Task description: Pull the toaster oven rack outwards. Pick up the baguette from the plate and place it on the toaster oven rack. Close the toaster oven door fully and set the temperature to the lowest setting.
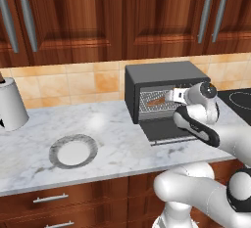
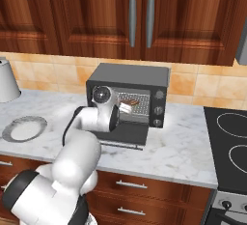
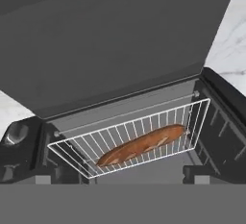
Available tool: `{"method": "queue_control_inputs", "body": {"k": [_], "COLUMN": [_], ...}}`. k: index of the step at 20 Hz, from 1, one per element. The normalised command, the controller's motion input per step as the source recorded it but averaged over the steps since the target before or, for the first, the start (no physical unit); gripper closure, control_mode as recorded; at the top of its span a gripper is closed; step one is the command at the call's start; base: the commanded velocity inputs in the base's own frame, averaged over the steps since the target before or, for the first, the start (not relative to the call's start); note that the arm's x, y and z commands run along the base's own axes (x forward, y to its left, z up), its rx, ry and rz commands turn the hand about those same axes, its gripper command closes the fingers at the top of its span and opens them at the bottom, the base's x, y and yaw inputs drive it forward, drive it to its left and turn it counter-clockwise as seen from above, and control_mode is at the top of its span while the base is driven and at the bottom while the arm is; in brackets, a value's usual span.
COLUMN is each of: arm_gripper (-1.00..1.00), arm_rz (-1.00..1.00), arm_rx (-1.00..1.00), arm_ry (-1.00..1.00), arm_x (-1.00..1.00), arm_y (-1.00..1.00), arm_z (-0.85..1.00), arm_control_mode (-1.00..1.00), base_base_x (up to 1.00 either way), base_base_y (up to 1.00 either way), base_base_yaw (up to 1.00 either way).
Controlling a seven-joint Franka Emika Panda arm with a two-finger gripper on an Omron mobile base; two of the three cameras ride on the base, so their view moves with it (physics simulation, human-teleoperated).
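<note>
Spread fingers (image 3: 123, 174) hover empty above the baguette (image 3: 142, 145) lying on the toaster oven rack (image 3: 91, 147); no writing legible.

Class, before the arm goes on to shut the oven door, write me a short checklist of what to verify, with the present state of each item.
1. Baguette lies on the rack: ok.
2. Plate no longer holds the bread: ok.
3. End effector open and holding nothing: ok.
4. Door folded down, not yet shut: not ok.
5. Rack pushed back far enough for the door to shut: cannot tell.
6. Knobs at the lowest setting: cannot tell.
</note>
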Motion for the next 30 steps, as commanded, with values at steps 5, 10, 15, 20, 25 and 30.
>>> {"method": "queue_control_inputs", "body": {"k": [5,10,15,20,25,30], "arm_gripper": [-1.0,-1.0,-1.0,-1.0,-1.0,-1.0], "arm_rz": [0.0,-0.01,-0.09,-0.11,-0.07,-0.08], "arm_rx": [0.09,0.04,0.06,0.14,0.19,0.17], "arm_ry": [0.02,0.0,-0.01,-0.01,-0.01,0.0], "arm_x": [-0.09,-0.28,-0.37,-0.34,-0.33,-0.15], "arm_y": [-0.39,-0.25,-0.12,-0.22,-0.25,-0.25], "arm_z": [0.59,0.38,0.02,-0.01,0.0,0.0], "arm_control_mode": [-1.0,-1.0,-1.0,-1.0,-1.0,-1.0], "base_base_x": [0.0,0.0,0.0,0.0,0.0,0.0], "base_base_y": [0.0,0.0,0.0,0.0,0.0,0.0], "base_base_yaw": [0.0,0.0,0.0,0.0,0.0,0.0]}}
